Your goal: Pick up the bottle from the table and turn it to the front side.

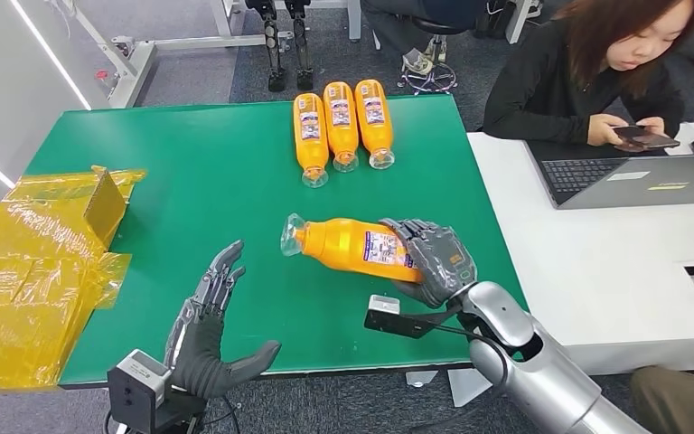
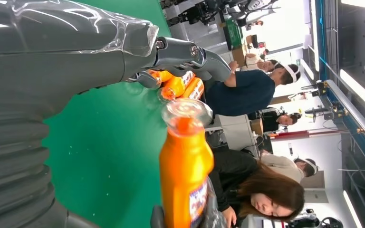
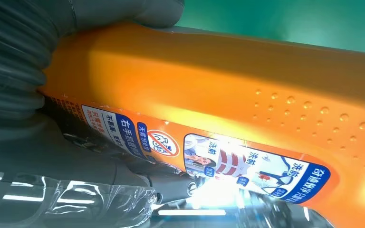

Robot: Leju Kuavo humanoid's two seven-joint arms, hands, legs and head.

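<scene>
An orange bottle (image 1: 348,245) with a clear cap and a blue-and-white label lies on its side over the green table (image 1: 208,181), cap pointing left. My right hand (image 1: 434,259) grips its base end, fingers wrapped over the label. In the right wrist view the bottle (image 3: 228,95) and its label show close up against the hand (image 3: 24,71). My left hand (image 1: 210,330) hovers open, fingers spread, near the table's front edge, left of the bottle and apart from it. The left wrist view shows the bottle (image 2: 185,166) cap-first beyond the left hand (image 2: 52,71).
Three more orange bottles (image 1: 342,128) lie side by side at the table's far edge. Crumpled yellow plastic wrap and a box (image 1: 41,262) cover the left end. A person (image 1: 601,72) sits at the adjoining white desk (image 1: 596,262) with a laptop (image 1: 637,179) and a phone.
</scene>
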